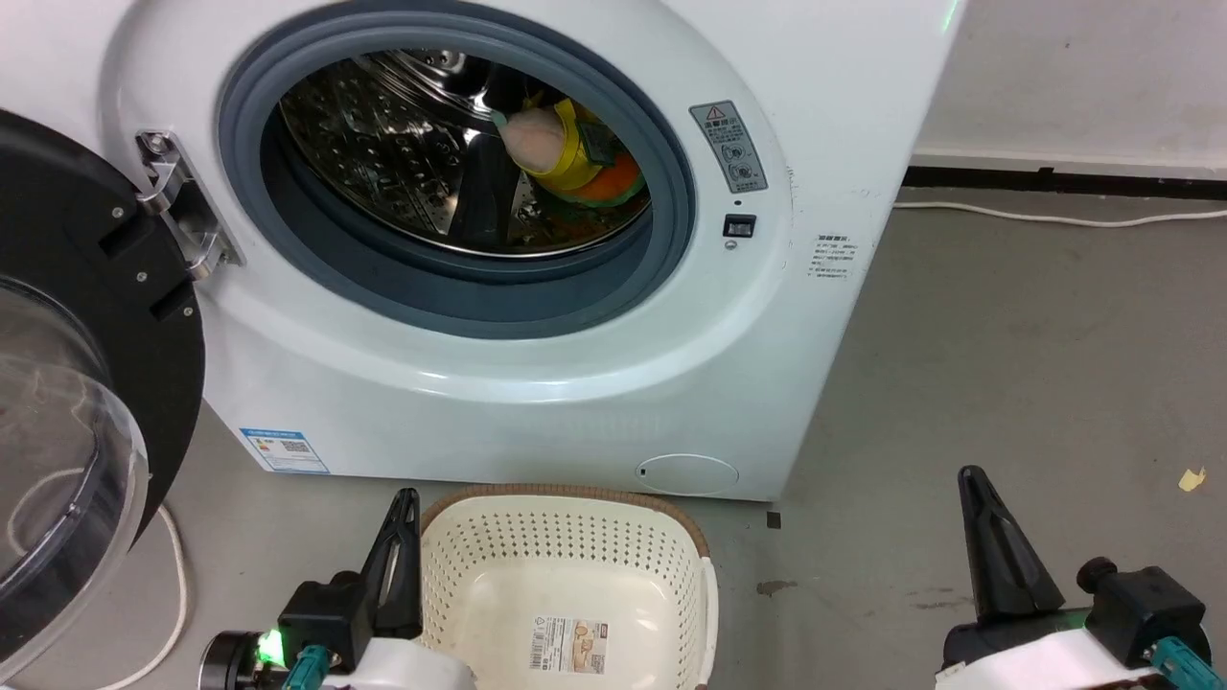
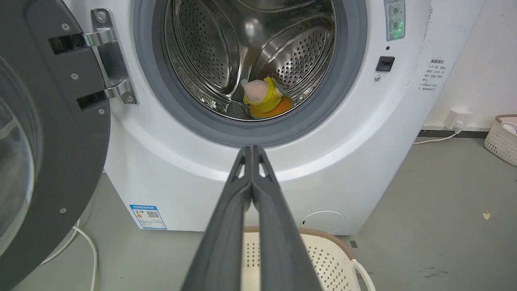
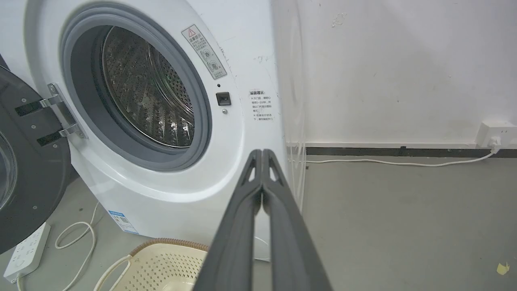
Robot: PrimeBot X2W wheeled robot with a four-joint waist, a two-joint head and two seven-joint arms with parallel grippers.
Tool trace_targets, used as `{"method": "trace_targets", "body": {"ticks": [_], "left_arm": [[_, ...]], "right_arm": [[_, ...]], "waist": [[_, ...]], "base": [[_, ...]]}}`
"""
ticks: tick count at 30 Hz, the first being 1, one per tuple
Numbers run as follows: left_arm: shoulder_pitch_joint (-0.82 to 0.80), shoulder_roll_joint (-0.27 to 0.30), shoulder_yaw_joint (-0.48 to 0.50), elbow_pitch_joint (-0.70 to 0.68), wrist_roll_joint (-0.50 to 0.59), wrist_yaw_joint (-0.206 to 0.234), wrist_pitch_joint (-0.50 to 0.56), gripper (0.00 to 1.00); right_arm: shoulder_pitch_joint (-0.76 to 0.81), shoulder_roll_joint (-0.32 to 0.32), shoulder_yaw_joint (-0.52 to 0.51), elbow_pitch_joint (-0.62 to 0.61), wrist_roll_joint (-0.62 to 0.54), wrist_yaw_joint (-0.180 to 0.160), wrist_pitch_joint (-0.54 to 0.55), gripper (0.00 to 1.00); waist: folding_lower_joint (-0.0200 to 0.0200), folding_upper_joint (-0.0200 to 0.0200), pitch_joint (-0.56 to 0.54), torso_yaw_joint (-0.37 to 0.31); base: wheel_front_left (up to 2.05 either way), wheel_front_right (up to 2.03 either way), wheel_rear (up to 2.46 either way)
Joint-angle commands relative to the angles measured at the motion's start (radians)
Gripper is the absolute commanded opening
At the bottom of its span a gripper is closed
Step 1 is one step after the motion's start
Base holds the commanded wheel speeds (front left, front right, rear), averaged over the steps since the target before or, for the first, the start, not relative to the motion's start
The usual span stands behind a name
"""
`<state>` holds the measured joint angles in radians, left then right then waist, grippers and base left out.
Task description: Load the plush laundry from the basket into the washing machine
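The white washing machine (image 1: 537, 383) stands with its door (image 1: 86, 364) swung open to the left. Inside the steel drum (image 1: 383, 144) lies the plush laundry (image 1: 575, 158), a pale pink-and-yellow piece on an orange one; the same plush laundry (image 2: 264, 99) sits low in the drum in the left wrist view. On the floor before the washer is the cream basket (image 1: 566, 585), holding nothing but its label sticker. My left gripper (image 1: 405, 498) is shut beside the basket's left rim. My right gripper (image 1: 970, 476) is shut over bare floor, right of the basket.
A white cable (image 1: 177, 585) trails on the floor under the door. A power strip (image 3: 26, 252) lies at the left. A wall socket (image 3: 494, 135) and its cord run along the baseboard. A second basket (image 2: 503, 139) stands far right. Grey floor (image 1: 1007, 364) lies right of the washer.
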<state>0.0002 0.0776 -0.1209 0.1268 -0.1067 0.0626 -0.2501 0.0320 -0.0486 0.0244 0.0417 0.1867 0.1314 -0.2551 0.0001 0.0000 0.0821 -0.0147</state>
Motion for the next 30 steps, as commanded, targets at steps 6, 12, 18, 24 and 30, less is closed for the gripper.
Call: {"method": "trace_targets", "body": {"ticks": [6, 12, 18, 24, 30], "left_arm": [[0.0, -0.002, 0.008, -0.009, 0.009, -0.005, 0.015, 0.0], [0.0, -0.003, 0.014, -0.015, 0.014, -0.008, 0.027, 0.0], [0.0, -0.005, 0.02, -0.021, 0.019, -0.011, 0.039, 0.0], [0.0, -0.006, 0.026, -0.027, 0.024, -0.014, 0.052, 0.0], [0.0, -0.007, 0.032, -0.033, 0.029, -0.017, 0.064, 0.0]], "right_arm": [[-0.002, 0.0, -0.002, -0.003, -0.014, 0.0, 0.018, 0.0], [-0.004, 0.0, -0.003, -0.005, -0.023, 0.0, 0.03, 0.0], [-0.006, 0.0, -0.004, -0.007, -0.032, 0.0, 0.042, 0.0], [-0.007, 0.0, -0.005, -0.009, -0.041, 0.0, 0.055, 0.0], [-0.009, 0.0, -0.006, -0.011, -0.05, 0.0, 0.067, 0.0]], "waist": [[-0.0001, 0.0, -0.004, 0.001], [-0.0001, 0.0, -0.008, 0.002], [-0.0001, 0.0, -0.012, 0.002], [-0.0001, 0.0, -0.016, 0.003], [-0.0001, 0.0, -0.02, 0.004]], "base": [[0.0, 0.0, 0.0], [0.0, 0.0, 0.0], [0.0, 0.0, 0.0], [0.0, 0.0, 0.0], [0.0, 0.0, 0.0]]}}
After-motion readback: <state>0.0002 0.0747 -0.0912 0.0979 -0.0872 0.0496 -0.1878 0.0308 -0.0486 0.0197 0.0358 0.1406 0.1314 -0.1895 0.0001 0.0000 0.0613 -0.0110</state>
